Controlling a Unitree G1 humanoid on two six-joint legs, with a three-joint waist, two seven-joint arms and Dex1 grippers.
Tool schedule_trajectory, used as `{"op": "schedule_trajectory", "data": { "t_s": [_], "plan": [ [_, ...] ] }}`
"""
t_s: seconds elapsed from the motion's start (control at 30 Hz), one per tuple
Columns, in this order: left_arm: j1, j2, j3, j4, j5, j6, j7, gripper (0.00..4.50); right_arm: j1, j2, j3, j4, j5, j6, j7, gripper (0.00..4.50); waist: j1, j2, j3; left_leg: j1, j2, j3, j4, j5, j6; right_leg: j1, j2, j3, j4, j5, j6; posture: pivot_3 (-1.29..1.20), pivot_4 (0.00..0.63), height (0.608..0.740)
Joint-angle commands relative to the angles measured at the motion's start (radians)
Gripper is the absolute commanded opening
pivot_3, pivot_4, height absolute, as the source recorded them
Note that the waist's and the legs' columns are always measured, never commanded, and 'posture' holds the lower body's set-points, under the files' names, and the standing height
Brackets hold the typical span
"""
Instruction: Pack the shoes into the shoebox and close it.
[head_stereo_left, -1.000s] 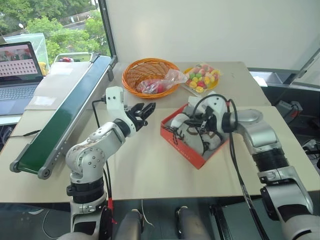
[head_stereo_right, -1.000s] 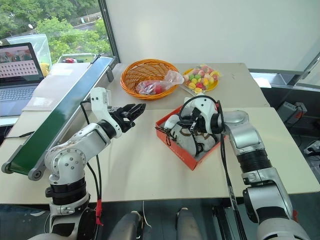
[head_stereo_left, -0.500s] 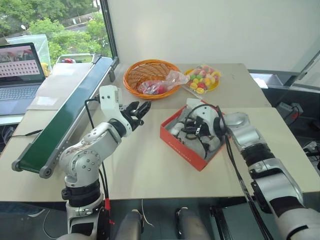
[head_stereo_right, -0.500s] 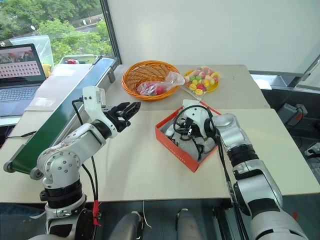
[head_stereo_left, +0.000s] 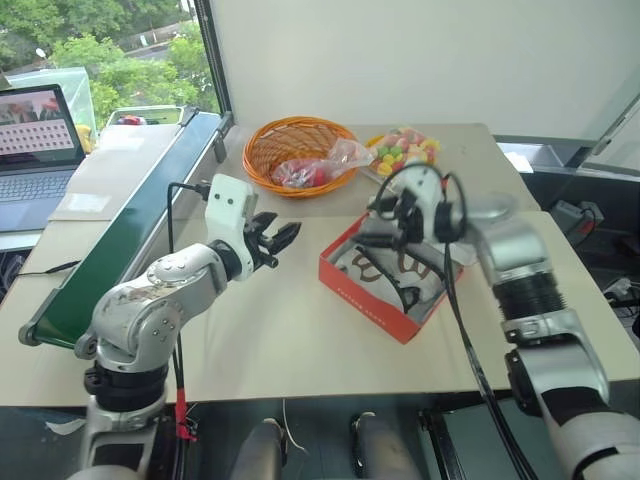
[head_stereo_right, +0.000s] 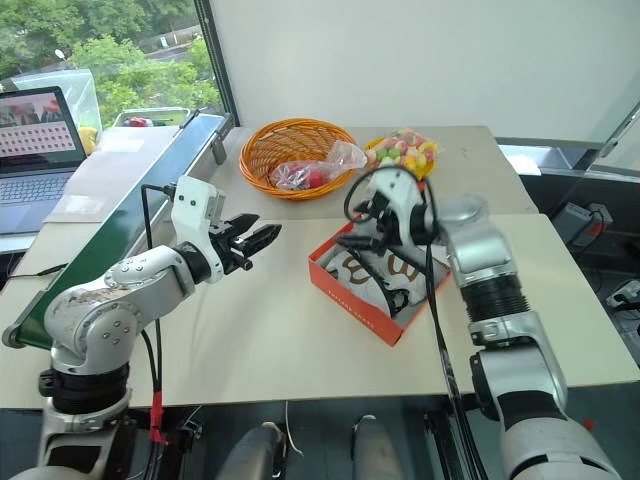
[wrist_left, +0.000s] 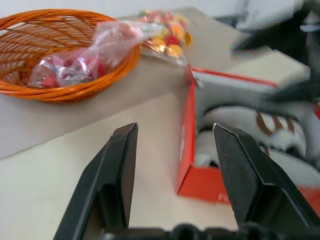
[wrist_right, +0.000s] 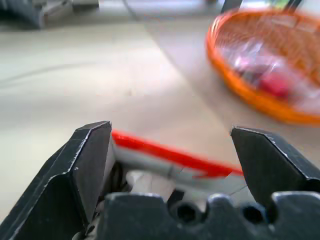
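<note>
Right gripper (head_stereo_left: 372, 228) — raised above the far end of the shoebox (head_stereo_left: 372, 296), pointing forward and toward the robot's left, slightly downward. Jaws spread wide, nothing between them; in its wrist view the red box edge and the table show through the gap.

Left gripper (head_stereo_left: 279, 238) — held over bare table to the left of the shoebox, apart from it, pointing toward the box and a little down. Jaws parted about halfway, empty; its wrist view looks between the fingers (wrist_left: 116, 170) at the near red wall of the box.

Shoebox — red, white inside, open, set at an angle on the table (head_stereo_left: 300, 340) in front of the right arm. Lid not seen on it.

Shoes (head_stereo_left: 395, 275) — white with dark laces, lying inside the box, side by side; brown stripes show on them.

Basket (head_stereo_left: 300, 150) — round, orange wicker, behind the box, holding a clear bag of red pieces (head_stereo_left: 312, 170).

Sweets bag (head_stereo_left: 405, 152) — coloured pieces, just right of the basket, beyond the right gripper.

Conveyor (head_stereo_left: 130, 230) — green belt, running along the table's left side.

Laptop (head_stereo_left: 35, 150) — open, far left, beyond the conveyor.

Black cables loop round the right wrist, over the box.
</note>
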Motion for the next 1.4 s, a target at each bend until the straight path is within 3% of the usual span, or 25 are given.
{"op": "schedule_trajectory", "data": {
  "t_s": [0.03, 0.1, 0.37, 0.47, 0.53, 0.57, 0.7, 0.83, 0.9, 1.0, 1.07, 1.13, 1.4],
  "plan": [
    [-0.017, 0.031, -0.023, -0.01, -0.001, -0.044, -0.11, 2.57, 0.047, -0.093, -0.05, -0.151, 0.033, 0.099, -0.003, 4.47, 0.007, 0.0, 0.0, 0.0, 0.0, 0.0, 0.0, 0.0, 0.0, 0.001, 0.0, 0.0, -0.001, 0.0, 0.0, 0.0, 0.15, 0.74],
    [-0.025, 0.055, -0.044, 0.003, 0.005, -0.059, -0.172, 2.57, 0.124, -0.177, -0.07, -0.207, 0.022, 0.116, -0.008, 4.47, 0.016, 0.0, 0.0, 0.0, 0.0, 0.001, 0.0, 0.0, 0.0, 0.001, 0.0, 0.0, -0.001, 0.0, 0.0, 0.0, 0.15, 0.74],
    [-0.126, 0.104, -0.139, 0.121, 0.057, -0.126, -0.389, 2.57, 0.549, -0.34, -0.462, -0.474, 0.129, 0.348, -0.087, 2.05, 0.02, 0.001, 0.0, -0.001, 0.0, 0.001, 0.0, -0.001, 0.001, 0.0, 0.0, 0.001, -0.001, 0.0, 0.0, 0.0, 0.15, 0.74],
    [-0.162, 0.11, -0.166, 0.163, 0.081, -0.147, -0.442, 2.57, 0.717, -0.307, -0.618, -0.532, 0.155, 0.387, -0.111, 0.94, 0.015, 0.001, 0.0, 0.001, 0.0, 0.004, 0.0, -0.001, 0.002, 0.001, 0.0, 0.002, -0.001, 0.0, 0.001, 0.0, 0.15, 0.74],
    [-0.187, 0.112, -0.189, 0.187, 0.105, -0.161, -0.473, 2.57, 0.79, -0.197, -0.756, -0.579, 0.271, 0.451, -0.116, 0.21, 0.017, 0.001, 0.0, 0.001, 0.001, 0.003, 0.001, -0.001, 0.002, 0.003, 0.0, 0.002, -0.001, -0.003, 0.005, 0.0, 0.15, 0.74],
    [-0.202, 0.108, -0.195, 0.2, 0.108, -0.157, -0.483, 2.57, 0.828, -0.135, -0.811, -0.588, 0.315, 0.458, -0.128, 0.05, 0.014, 0.001, 0.0, 0.001, 0.001, 0.003, 0.001, -0.001, 0.002, 0.003, 0.001, 0.002, -0.001, -0.003, 0.005, 0.0, 0.15, 0.74],
    [-0.257, 0.106, -0.24, 0.239, 0.148, -0.167, -0.537, 2.57, 0.937, 0.088, -0.832, -0.516, 0.307, 0.307, -0.249, 0.05, 0.014, 0.001, 0.0, 0.003, 0.002, 0.003, 0.002, -0.001, 0.002, 0.004, 0.001, 0.002, 0.0, -0.004, 0.007, 0.0, 0.15, 0.74],
    [-0.285, 0.112, -0.258, 0.259, 0.179, -0.166, -0.577, 2.57, 0.914, 0.165, -0.737, -0.304, 0.204, 0.075, -0.342, 0.05, -0.003, 0.006, -0.001, 0.005, 0.001, 0.007, 0.002, -0.001, 0.002, 0.004, 0.0, 0.006, 0.0, -0.005, 0.009, 0.0, 0.15, 0.74],
    [-0.289, 0.111, -0.259, 0.263, 0.19, -0.161, -0.584, 2.57, 0.881, 0.169, -0.707, -0.198, 0.169, -0.021, -0.381, 0.05, -0.009, 0.006, -0.001, 0.005, 0.002, 0.007, 0.002, -0.001, 0.002, 0.004, 0.001, 0.006, 0.0, -0.005, 0.009, 0.0, 0.15, 0.74],
    [-0.288, 0.11, -0.243, 0.258, 0.186, -0.135, -0.59, 3.24, 0.844, 0.146, -0.643, -0.109, 0.135, -0.108, -0.387, 0.0, -0.013, 0.007, -0.001, 0.005, 0.002, 0.007, 0.001, -0.001, 0.002, 0.003, 0.001, 0.006, 0.001, -0.005, 0.008, 0.0, 0.15, 0.74],
    [-0.284, 0.116, -0.232, 0.243, 0.176, -0.117, -0.598, 4.06, 0.806, 0.128, -0.589, -0.053, 0.104, -0.164, -0.391, 0.0, -0.014, 0.007, -0.001, 0.005, 0.001, 0.007, 0.001, -0.001, 0.002, 0.003, 0.001, 0.006, 0.001, -0.003, 0.005, 0.0, 0.15, 0.74],
    [-0.282, 0.119, -0.225, 0.232, 0.175, -0.109, -0.598, 4.49, 0.774, 0.122, -0.551, -0.026, 0.092, -0.205, -0.393, 0.0, -0.015, 0.007, -0.001, 0.005, 0.001, 0.007, 0.001, -0.001, 0.002, 0.003, 0.001, 0.007, 0.001, -0.003, 0.005, 0.0, 0.15, 0.74],
    [-0.268, 0.116, -0.217, 0.179, 0.176, -0.077, -0.571, 4.49, 0.645, 0.111, -0.438, 0.08, 0.056, -0.325, -0.403, 0.0, -0.012, 0.007, -0.001, 0.005, 0.001, 0.006, 0.001, -0.001, 0.002, 0.003, 0.001, 0.007, 0.001, -0.003, 0.005, 0.0, 0.15, 0.74]
  ]
}}
